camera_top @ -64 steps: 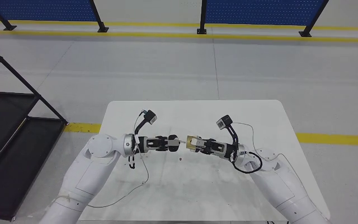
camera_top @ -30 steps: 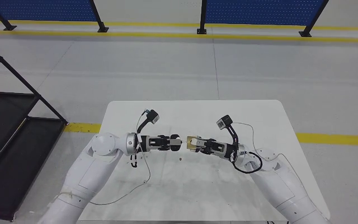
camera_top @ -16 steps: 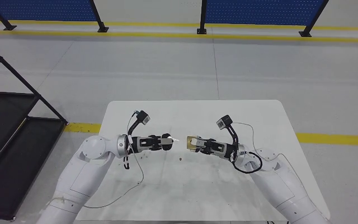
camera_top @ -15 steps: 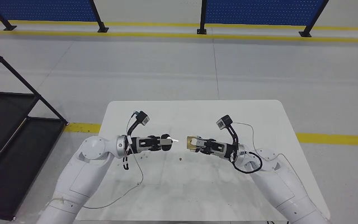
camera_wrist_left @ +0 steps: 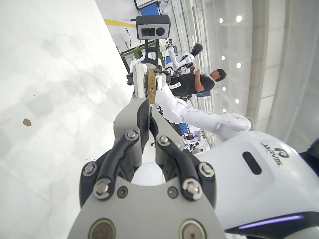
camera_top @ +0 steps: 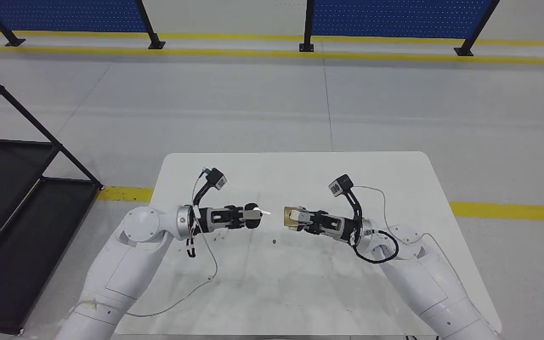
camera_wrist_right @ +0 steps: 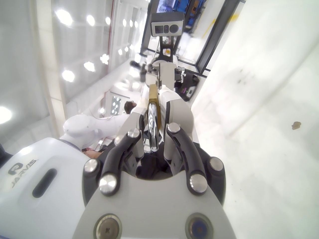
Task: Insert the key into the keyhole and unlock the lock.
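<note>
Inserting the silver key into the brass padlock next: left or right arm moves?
Left, probably. The left gripper pinches the thin silver metal key, tip facing the brass padlock across a small gap. The right gripper clamps the padlock, so it should just hold.

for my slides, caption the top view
Left jaws hold a thin silver metal key just short of the square brass padlock clamped in the right jaws, above the white table.

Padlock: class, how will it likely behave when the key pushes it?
The brass padlock looks rigid and probably heavy for its size. Its shiny shackle seems slippery, so it might pivot in the right hand under an off-centre push.
</note>
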